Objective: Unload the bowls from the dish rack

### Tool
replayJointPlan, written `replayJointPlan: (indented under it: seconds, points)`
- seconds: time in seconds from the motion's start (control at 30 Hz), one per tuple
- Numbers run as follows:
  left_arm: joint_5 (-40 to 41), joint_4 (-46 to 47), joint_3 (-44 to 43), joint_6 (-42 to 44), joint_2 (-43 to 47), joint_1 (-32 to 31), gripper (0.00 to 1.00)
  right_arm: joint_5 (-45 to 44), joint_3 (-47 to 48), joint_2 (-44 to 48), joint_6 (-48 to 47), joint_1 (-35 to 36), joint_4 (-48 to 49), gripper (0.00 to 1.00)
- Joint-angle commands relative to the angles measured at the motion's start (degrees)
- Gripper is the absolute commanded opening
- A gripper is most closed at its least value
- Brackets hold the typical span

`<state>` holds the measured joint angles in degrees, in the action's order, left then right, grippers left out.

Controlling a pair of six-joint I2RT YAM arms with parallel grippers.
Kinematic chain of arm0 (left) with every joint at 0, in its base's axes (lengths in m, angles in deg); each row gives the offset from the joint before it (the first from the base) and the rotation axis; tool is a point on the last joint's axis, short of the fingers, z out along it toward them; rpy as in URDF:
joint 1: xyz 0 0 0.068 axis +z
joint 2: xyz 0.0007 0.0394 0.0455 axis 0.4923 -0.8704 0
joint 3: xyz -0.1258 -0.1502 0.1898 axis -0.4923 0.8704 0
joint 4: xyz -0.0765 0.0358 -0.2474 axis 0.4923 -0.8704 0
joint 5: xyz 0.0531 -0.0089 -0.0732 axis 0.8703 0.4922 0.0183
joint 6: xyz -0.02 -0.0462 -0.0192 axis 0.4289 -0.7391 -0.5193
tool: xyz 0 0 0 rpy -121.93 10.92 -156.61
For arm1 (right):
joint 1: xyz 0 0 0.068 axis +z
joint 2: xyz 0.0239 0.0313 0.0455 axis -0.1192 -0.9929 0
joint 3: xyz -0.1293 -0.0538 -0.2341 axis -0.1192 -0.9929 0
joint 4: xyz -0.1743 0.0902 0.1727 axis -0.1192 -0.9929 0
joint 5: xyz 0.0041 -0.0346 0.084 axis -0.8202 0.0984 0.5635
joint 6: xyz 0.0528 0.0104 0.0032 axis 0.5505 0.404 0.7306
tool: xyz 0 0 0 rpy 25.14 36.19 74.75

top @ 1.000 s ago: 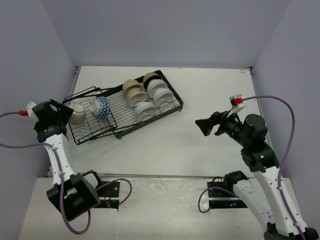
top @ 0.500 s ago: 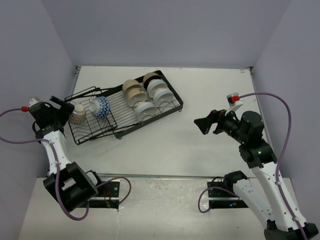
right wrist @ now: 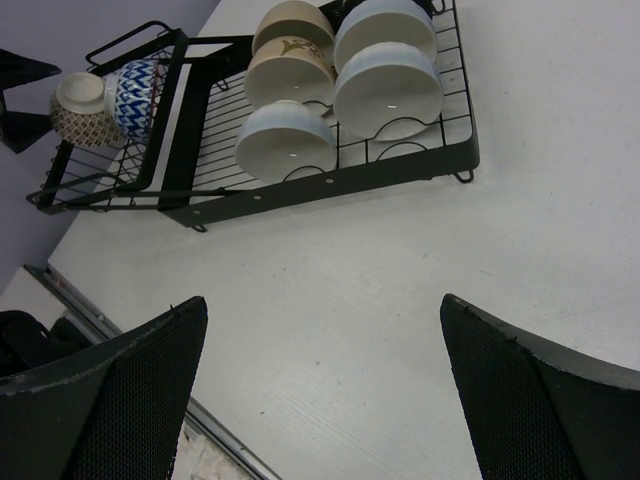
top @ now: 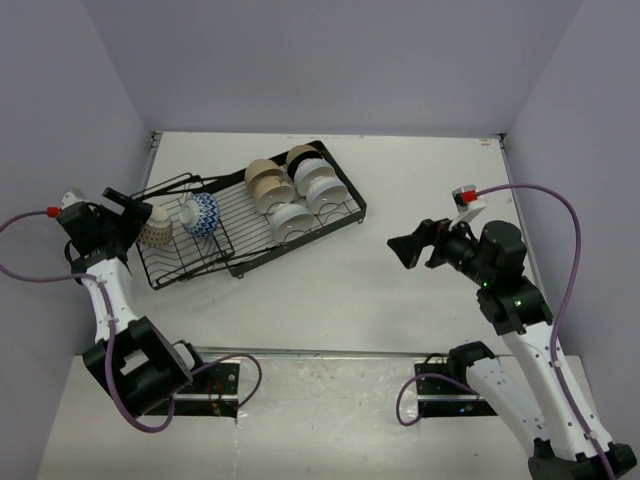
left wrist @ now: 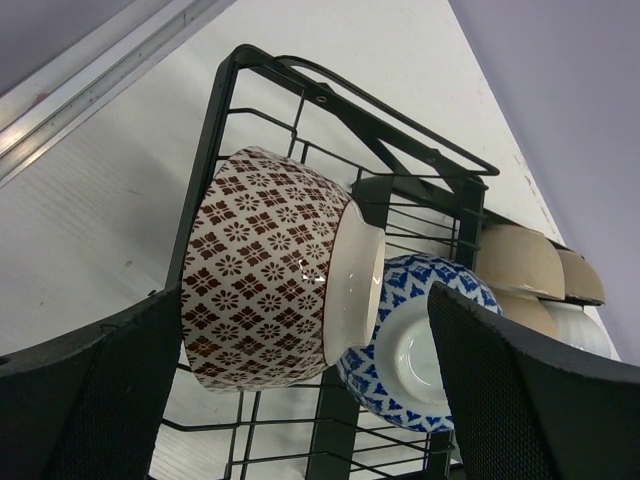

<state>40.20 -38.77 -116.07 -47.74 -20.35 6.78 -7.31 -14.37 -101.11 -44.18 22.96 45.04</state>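
The black wire dish rack lies slanted at the table's back left. Its basket end holds a brown-patterned bowl and a blue-white patterned bowl, both on their sides. Beige bowls and white bowls stand in the slots. My left gripper is open at the basket end. In the left wrist view the brown-patterned bowl shows just ahead between the wide fingers, untouched. My right gripper hangs open and empty over bare table, well right of the rack.
Grey walls close in the table on the left, back and right. A metal strip runs along the table's near edge. Purple cables loop from both arms. White tabletop stretches right of the rack.
My left gripper has moved a little toward the back of the table and turned toward the rack's basket end. The right arm shifted slightly, then held still. Both grippers stayed open.
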Motion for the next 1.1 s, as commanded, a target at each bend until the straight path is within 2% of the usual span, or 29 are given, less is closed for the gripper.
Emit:
replayJointPlan:
  seconds: [0.0, 0.7, 0.73, 1.07]
  points:
    - [-3.1, 3.7, -0.5, 1.4, -0.3, 0.4, 1.00, 0.9, 1.8, -0.5, -0.2, 0.1, 0.8, 0.99]
    - [-11.9, 11.7, 1.6, -2.6, -3.7, 0.4, 0.95, 1.3, 1.8, -1.7, -0.6, 0.1, 0.7, 0.99]
    - [-12.3, 14.2, 1.8, -2.9, -3.9, 0.4, 0.95, 1.4, 1.9, -1.7, -0.7, 0.1, 0.7, 0.99]
    - [-16.1, 18.9, 3.4, -6.2, -5.0, 0.4, 0.94, 1.4, 2.0, -2.1, -0.8, 0.2, 0.7, 0.99]
